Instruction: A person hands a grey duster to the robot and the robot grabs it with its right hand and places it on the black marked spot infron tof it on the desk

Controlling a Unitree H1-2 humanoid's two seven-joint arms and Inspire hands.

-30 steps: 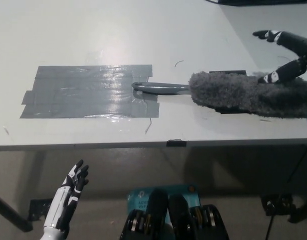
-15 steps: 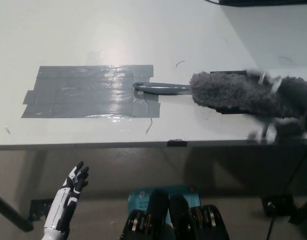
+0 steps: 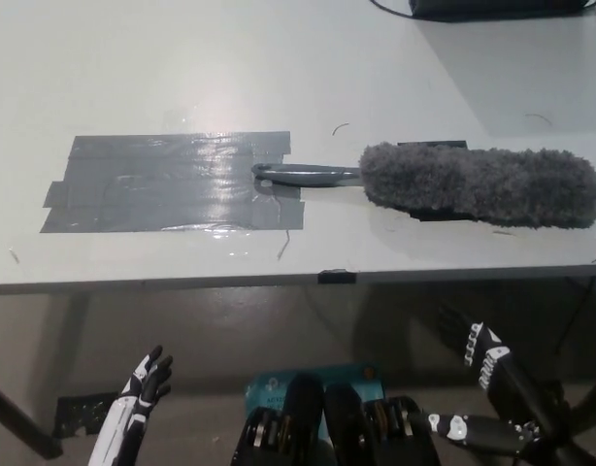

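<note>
Grey duster [image 3: 478, 184] flat on the white table [image 3: 230, 58], right of centre, near the front edge. Head long, thick and shaggy, charcoal-grey fibres standing out all round, lying left to right with the far end close to the table's right side. Slim metallic-grey handle [image 3: 306, 174] sticking out leftward from the head, its looped tip resting on the right edge of the grey tape patch [image 3: 172, 182]. Patch made of several overlapping shiny strips, ragged at the left side, glare across the middle. Small black mark [image 3: 432, 146] peeking out from behind the upper edge of the fluffy head, another dark sliver just under the lower edge; head lying over that spot. Small black tab [image 3: 335, 277] on the table's front edge, below the handle. Right robot hand [image 3: 484, 354] below the table edge at lower right, black, fingers spread, grasping nothing, well apart from the duster. Left robot hand [image 3: 143, 386] resting low at lower left, white with dark fingers, fingers apart, empty. Dark object [image 3: 492, 8] at the top right edge of the table, mostly cut off.
</note>
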